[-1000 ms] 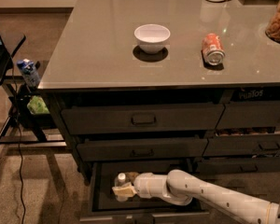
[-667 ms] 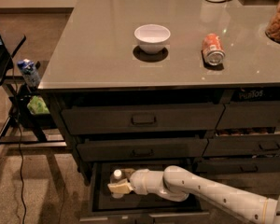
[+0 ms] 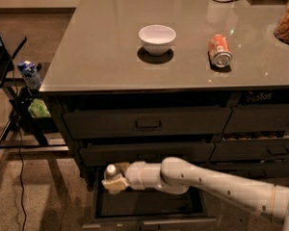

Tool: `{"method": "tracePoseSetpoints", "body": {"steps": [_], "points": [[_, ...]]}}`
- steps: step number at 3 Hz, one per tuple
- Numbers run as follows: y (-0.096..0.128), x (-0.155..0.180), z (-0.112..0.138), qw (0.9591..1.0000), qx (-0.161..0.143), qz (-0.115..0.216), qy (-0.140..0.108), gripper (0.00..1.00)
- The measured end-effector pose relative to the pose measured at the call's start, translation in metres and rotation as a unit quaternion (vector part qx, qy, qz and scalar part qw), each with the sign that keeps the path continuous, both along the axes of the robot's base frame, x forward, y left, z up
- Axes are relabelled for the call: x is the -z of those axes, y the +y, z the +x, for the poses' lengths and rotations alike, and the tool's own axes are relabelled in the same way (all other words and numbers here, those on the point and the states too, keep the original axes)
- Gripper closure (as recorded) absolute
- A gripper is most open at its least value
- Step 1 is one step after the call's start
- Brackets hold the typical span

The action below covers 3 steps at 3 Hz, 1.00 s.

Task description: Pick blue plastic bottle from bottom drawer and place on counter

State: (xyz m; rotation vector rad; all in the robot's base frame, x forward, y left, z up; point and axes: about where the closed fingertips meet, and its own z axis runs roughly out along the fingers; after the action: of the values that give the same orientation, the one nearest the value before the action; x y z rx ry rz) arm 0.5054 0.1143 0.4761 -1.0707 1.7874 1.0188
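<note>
Item: my gripper point(image 3: 114, 183), at the left end of the wide dark bottom drawer point(image 3: 149, 203), fingers pinched on the small clear plastic bottle with white cap point(image 3: 111, 170). The cap and upper body show above them.

Risk: raised straight up, the cap could catch the shut drawer front above and twist the bottle loose.

Change: a second ago, bottle and gripper sat lower and further right, inside the drawer. The glossy grey counter point(image 3: 101, 57) is unchanged.
</note>
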Motion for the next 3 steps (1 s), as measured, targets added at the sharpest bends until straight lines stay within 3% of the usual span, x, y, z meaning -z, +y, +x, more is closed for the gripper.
{"method": "tracePoseSetpoints", "body": {"steps": [1, 3], "points": [[0.009, -0.054, 0.007, 0.9988, -0.013, -0.026, -0.039, 1.0], [0.006, -0.065, 0.004, 0.9993, 0.0, -0.025, -0.027, 1.0]]}}
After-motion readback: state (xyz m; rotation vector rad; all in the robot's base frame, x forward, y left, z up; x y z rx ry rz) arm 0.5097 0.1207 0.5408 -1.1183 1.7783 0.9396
